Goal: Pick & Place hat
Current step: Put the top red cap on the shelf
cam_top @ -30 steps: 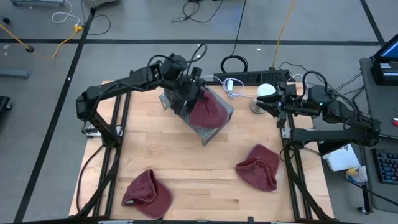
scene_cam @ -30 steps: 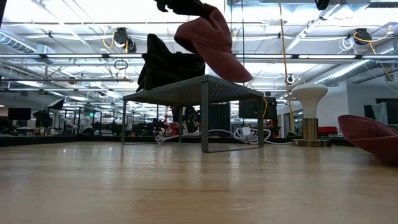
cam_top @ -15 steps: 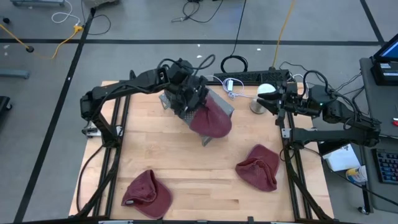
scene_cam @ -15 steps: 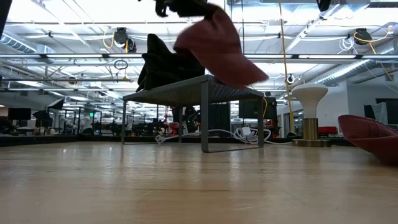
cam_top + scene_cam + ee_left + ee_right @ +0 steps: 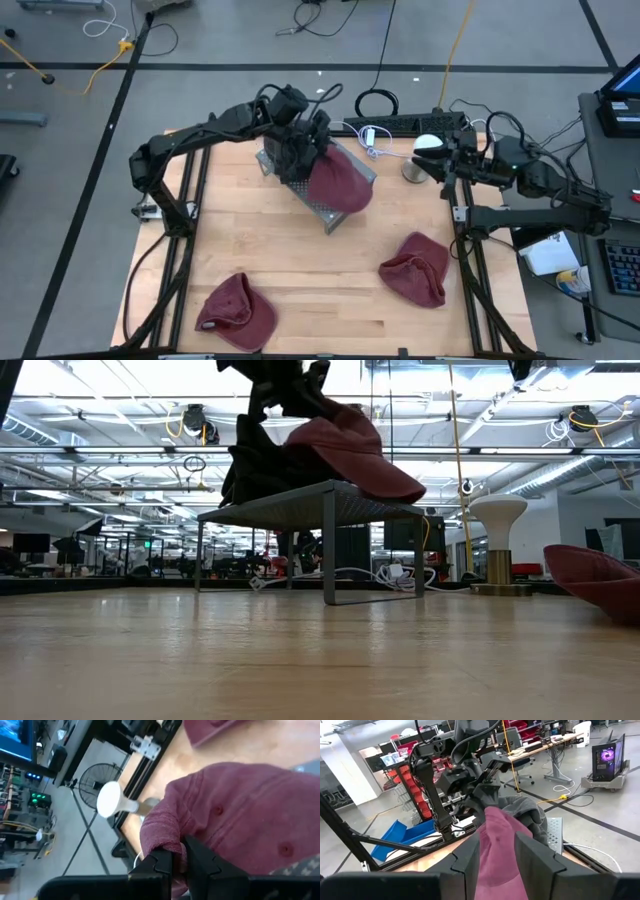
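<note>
A maroon hat point(image 5: 338, 185) hangs just over the grey metal rack point(image 5: 340, 214), beside a heap of dark hats point(image 5: 283, 160). In the low view the maroon hat point(image 5: 350, 452) hangs just over the rack's top point(image 5: 300, 502), with its brim point(image 5: 402, 487) reaching past the rack's corner. My left gripper point(image 5: 179, 861) is shut on the hat, above the rack point(image 5: 305, 140). My right gripper point(image 5: 497, 865) is open and waits near the table's right edge point(image 5: 447, 166), beside a white stand point(image 5: 427, 147). My left gripper pinches a bunched fold of the hat's crown point(image 5: 169, 837) between its two fingers point(image 5: 202, 862), on the side away from the brim. It comes from above, slanting down. The hat hangs just over the rack's top, its brim lying low.
Two more maroon hats lie on the wooden table, one near the front left point(image 5: 236, 312) and one at the right point(image 5: 415, 268). Cables and a power strip point(image 5: 400, 125) run along the far edge. Bare wood lies between the rack and the near hats.
My left gripper has come down toward the rack, still shut on the maroon hat. The hat, which hung tilted above the rack a second ago, has tipped flatter and now hangs just over the rack's top with its brim over the corner.
</note>
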Robot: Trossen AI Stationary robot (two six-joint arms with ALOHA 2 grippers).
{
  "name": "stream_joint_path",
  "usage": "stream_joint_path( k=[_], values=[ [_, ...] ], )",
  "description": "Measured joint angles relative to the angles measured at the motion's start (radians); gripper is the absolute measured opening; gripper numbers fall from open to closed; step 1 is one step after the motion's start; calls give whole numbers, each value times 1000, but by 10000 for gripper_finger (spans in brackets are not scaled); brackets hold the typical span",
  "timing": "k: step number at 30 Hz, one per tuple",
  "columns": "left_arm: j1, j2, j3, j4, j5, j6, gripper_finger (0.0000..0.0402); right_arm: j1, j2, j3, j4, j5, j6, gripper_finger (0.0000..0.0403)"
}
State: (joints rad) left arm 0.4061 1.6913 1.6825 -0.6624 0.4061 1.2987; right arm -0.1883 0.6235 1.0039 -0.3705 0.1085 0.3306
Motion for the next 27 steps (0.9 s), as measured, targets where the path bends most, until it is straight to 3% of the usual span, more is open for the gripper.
stream_joint_path(
  k=[13, 17, 27],
  values=[
    [32, 0, 0, -65, -96, 106, 24, 0, 26, 0, 0, 0, -8, 114],
    [32, 0, 0, -67, -120, 113, 24, 0, 55, 0, 1, -7, 93, 114],
    [18, 0, 0, -67, -123, 85, 25, -1, 346, 0, 13, -127, -3, 114]
  ],
)
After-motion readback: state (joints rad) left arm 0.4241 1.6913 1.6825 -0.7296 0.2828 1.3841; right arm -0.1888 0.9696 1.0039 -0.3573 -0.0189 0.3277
